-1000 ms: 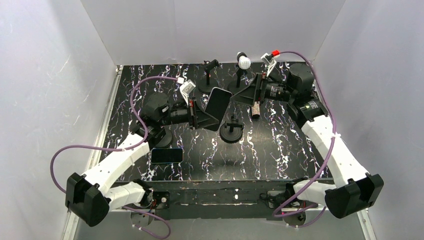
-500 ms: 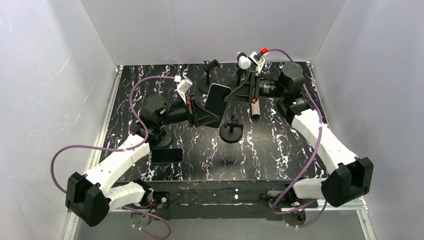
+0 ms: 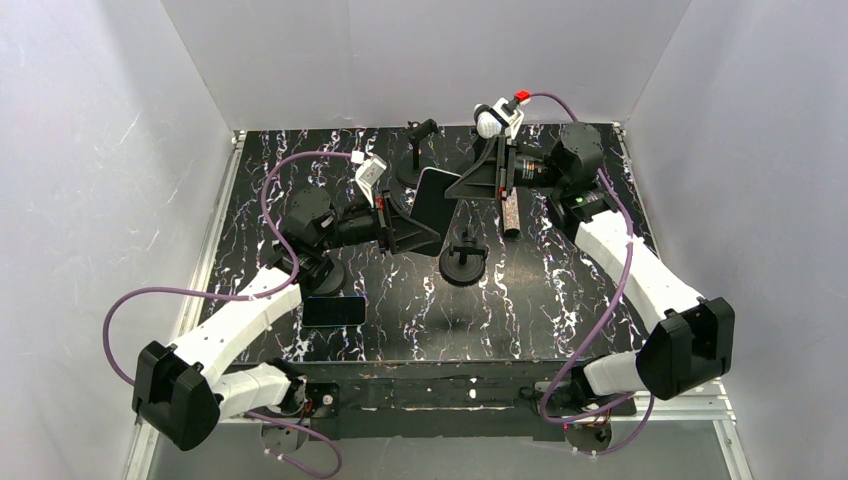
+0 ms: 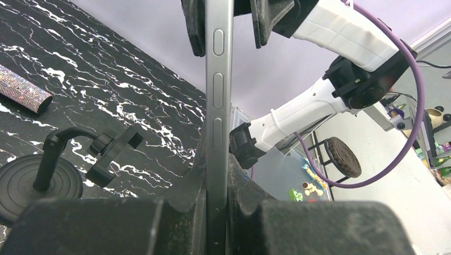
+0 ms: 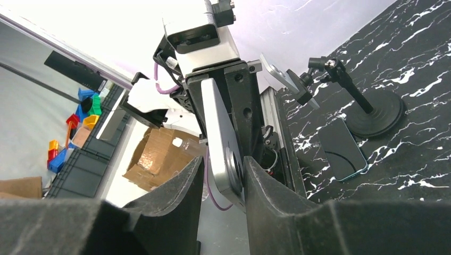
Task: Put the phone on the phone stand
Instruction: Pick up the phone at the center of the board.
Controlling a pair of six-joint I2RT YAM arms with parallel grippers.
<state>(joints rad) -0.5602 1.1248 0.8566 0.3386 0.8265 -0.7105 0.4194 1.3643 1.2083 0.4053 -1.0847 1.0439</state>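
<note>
Left claw (image 4: 218, 212) clamps the slim, metal-edged phone (image 4: 219, 106) edge-on. Right claw (image 5: 224, 166) straddles its rounded far end, a gap showing beside one finger.

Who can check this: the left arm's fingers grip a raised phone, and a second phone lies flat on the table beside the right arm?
Wrong side: the second phone lies flat on the table beside the left arm, as the top external view shows. The left arm's fingers do grip the raised phone.
</note>
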